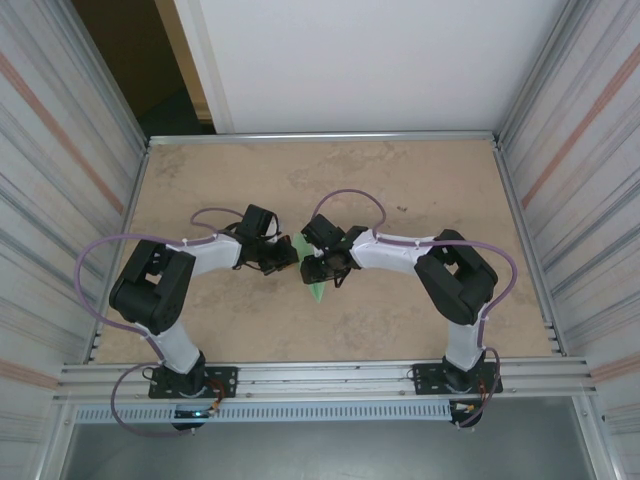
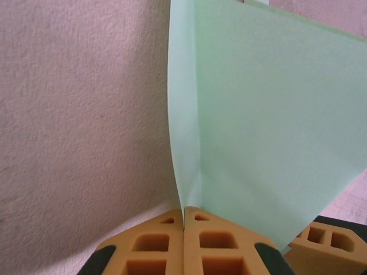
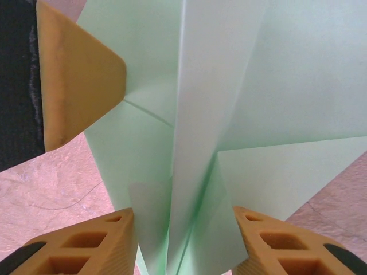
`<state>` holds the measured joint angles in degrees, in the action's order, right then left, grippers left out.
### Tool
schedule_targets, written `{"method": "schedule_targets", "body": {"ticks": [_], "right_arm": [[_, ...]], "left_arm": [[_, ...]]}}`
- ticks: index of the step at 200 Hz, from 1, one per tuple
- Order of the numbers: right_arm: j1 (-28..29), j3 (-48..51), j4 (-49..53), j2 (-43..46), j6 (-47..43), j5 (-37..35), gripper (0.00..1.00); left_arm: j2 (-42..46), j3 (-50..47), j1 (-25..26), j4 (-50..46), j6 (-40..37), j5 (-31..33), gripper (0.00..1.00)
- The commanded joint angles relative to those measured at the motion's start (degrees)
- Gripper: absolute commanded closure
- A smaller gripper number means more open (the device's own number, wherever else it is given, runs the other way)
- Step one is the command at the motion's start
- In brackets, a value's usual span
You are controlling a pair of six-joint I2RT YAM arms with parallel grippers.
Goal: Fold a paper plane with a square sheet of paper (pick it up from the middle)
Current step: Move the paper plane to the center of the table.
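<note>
Nearest the left wrist camera, the left gripper (image 2: 183,217) is clenched, its two orange pads pressed flat together on a crease of the sheet of paper (image 2: 264,132). From that pinch the pale green paper rises in two panels, a narrow flap on the left and a broad one on the right, with the tan table (image 2: 74,114) behind it.

At the right wrist, the right gripper (image 3: 183,223) has its fingers apart on either side of the folded layers. They seem to touch the outer layers, but I cannot tell whether they squeeze. One left finger (image 3: 80,74) sits against the paper at the upper left of that view.

From above, both arms meet near the middle of the table, grippers close together. A small green tip of the paper pokes out just below them.
</note>
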<state>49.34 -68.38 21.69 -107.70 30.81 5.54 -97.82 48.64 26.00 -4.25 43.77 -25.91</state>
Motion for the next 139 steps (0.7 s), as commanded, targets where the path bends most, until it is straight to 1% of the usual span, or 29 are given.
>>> {"method": "schedule_targets", "body": {"ticks": [1, 12, 18, 74, 86, 117, 126, 139], "right_arm": [[-0.5, -0.1, 0.9, -0.1, -0.2, -1.3, 0.6], [-0.5, -0.2, 0.7, -0.5, 0.0, -0.7, 0.65], [-0.4, -0.4, 0.7, -0.7, 0.2, -0.5, 0.67], [-0.5, -0.8, 0.7, -2.1, 2.0, -0.7, 0.65], [-0.5, -1.2, 0.8, -2.3, 2.3, -0.8, 0.67], [-0.7, -1.9, 1.5, -2.4, 3.1, -1.8, 0.82], [-0.7, -1.8, 1.6, -1.8, 3.3, -2.8, 0.85], [-1.3, -1.7, 1.8, -0.7, 3.8, -4.3, 0.89]], "left_arm": [[1.3, 1.0, 0.3, -0.5, -1.0, -0.8, 1.0], [1.4, 1.0, 0.3, -0.5, -1.0, -0.7, 1.0], [1.4, 1.0, 0.3, -0.5, -1.0, -0.8, 1.0], [1.5, 0.9, 0.4, -0.7, -1.0, -0.7, 0.99], [1.6, 1.1, 0.3, -0.5, -0.8, -0.8, 0.98], [3.7, 1.2, -0.3, -1.3, -0.6, -0.6, 0.9], [4.8, 1.3, -1.0, -1.6, -0.5, -0.6, 0.88], [6.7, 1.2, -2.2, -2.3, -0.6, -0.2, 0.81]]}}
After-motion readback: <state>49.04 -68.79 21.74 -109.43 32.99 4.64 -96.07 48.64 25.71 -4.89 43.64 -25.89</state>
